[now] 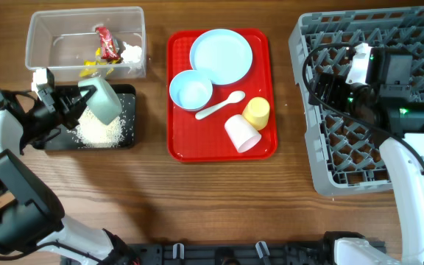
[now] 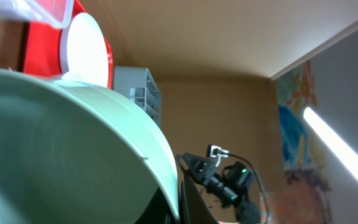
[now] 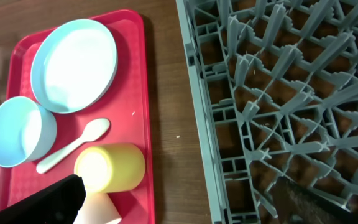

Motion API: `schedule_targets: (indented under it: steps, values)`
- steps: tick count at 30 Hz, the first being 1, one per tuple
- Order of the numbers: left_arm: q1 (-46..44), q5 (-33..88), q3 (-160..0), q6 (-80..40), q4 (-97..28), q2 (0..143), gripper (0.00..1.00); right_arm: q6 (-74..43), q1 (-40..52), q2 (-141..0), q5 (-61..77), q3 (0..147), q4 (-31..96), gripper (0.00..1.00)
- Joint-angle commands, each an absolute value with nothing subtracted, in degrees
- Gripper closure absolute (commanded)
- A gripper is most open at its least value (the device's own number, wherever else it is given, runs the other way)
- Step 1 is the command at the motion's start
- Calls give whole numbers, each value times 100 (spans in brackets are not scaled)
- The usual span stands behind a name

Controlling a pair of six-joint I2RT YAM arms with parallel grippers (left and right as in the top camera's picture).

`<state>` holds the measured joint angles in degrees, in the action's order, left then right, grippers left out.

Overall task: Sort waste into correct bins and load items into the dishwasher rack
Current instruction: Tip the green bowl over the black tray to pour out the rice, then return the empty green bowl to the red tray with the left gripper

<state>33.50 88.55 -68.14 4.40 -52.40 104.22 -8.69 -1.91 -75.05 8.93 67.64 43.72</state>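
Note:
My left gripper is shut on the rim of the pale green bowl, holding it tipped over the black tray. A heap of white grains lies in that tray. In the left wrist view the bowl fills the frame beside my finger. The clear tub holds a red wrapper, a yellow wrapper and a white tissue. My right gripper is open and empty over the grey rack, which the right wrist view also shows.
The flat red tray in the middle carries a pale blue plate, pale blue bowl, white spoon, yellow cup and white cup, only the white cup on its side. Bare wood lies between tray and rack.

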Motion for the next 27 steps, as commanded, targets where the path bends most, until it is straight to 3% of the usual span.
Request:
schedule_targets:
  steps: [1, 3, 6, 8, 11, 16, 21, 26, 27]
  values:
    - [2801, 8287, -7098, 746, -5070, 9605, 96, -797, -189, -7557, 858, 6792, 4372, 0]
    - [2062, 7083, -7260, 733, -4984, 9017, 96, -810, -189, -7557, 860, 6792, 4344, 0]
    - [211, 4222, -7269, 694, -4814, 8355, 96, -915, -189, -7557, 860, 6792, 4348, 0]
    - [-1201, 2497, -7266, 504, -4814, 8440, 96, -913, -189, -7557, 858, 6792, 4357, 0]
    - [-2456, 705, -7266, 64, -4735, 8892, 96, -913, -189, -7557, 860, 6792, 4364, 0]
    - [-3409, 235, -7266, 30, -4622, 10206, 96, -915, -189, -7557, 860, 6792, 4403, 0]
    - [-3649, 95, -7266, -91, -4648, 10901, 95, -902, -189, -7557, 858, 6792, 4425, 0]
    - [-3647, 95, -7266, -99, -4617, 10901, 33, -902, -189, -7557, 862, 6792, 4425, 0]
    - [-3647, 91, -7273, -211, -4619, 10895, 26, -899, -187, -7557, 943, 6792, 4425, 0]
